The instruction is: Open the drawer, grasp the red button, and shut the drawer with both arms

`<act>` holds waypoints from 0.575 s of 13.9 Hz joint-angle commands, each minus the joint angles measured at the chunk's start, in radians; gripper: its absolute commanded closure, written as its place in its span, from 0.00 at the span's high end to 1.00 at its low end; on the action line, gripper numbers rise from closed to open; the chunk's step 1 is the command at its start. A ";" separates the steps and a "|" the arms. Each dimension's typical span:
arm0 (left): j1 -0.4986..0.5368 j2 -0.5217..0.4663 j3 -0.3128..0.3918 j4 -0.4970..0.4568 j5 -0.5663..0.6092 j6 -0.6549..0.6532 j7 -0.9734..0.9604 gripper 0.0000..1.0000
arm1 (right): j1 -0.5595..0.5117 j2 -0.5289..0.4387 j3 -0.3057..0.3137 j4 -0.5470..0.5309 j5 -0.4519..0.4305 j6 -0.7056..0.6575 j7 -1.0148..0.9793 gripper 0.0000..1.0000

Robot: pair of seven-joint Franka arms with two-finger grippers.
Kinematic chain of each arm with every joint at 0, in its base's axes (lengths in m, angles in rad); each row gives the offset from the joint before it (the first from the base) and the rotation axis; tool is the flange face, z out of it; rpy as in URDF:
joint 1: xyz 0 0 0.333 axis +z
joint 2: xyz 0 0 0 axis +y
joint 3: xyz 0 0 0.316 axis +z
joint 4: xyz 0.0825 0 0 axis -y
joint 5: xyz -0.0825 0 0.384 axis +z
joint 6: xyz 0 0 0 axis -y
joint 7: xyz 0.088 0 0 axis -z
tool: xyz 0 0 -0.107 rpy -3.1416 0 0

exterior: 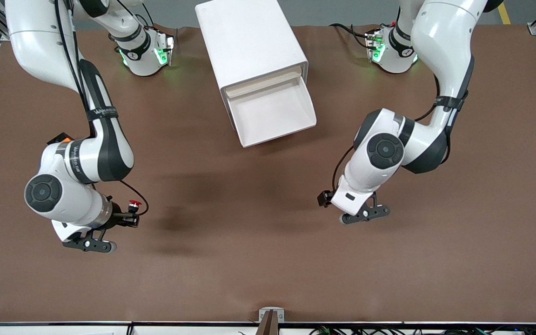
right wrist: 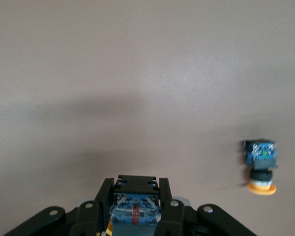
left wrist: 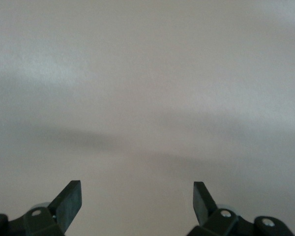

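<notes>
Right gripper (right wrist: 136, 199) around 1 red button (exterior: 133, 203); 1 open drawer (exterior: 272, 116).

**A robotics lab bench**

You're looking at a lab test rig: two white jointed arms (exterior: 86, 153) bolted at the edge of a brown-covered table (exterior: 268, 260), green status lights glowing at their bases, cables trailing off, aluminium frame posts at the corners, and a plain white cabinet (exterior: 249, 42) as a prop.
</notes>
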State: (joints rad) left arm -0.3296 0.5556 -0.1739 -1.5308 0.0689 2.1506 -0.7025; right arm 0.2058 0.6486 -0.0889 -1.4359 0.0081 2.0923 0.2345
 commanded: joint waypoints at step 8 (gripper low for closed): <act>0.003 -0.146 -0.133 -0.255 0.006 0.129 -0.123 1.00 | -0.083 0.071 0.021 -0.133 -0.037 0.233 -0.100 0.00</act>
State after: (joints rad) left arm -0.3335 0.4705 -0.2833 -1.6917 0.0689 2.2252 -0.8078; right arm 0.1481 0.7245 -0.0885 -1.5416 -0.0079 2.3021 0.1422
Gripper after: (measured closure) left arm 0.000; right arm 0.586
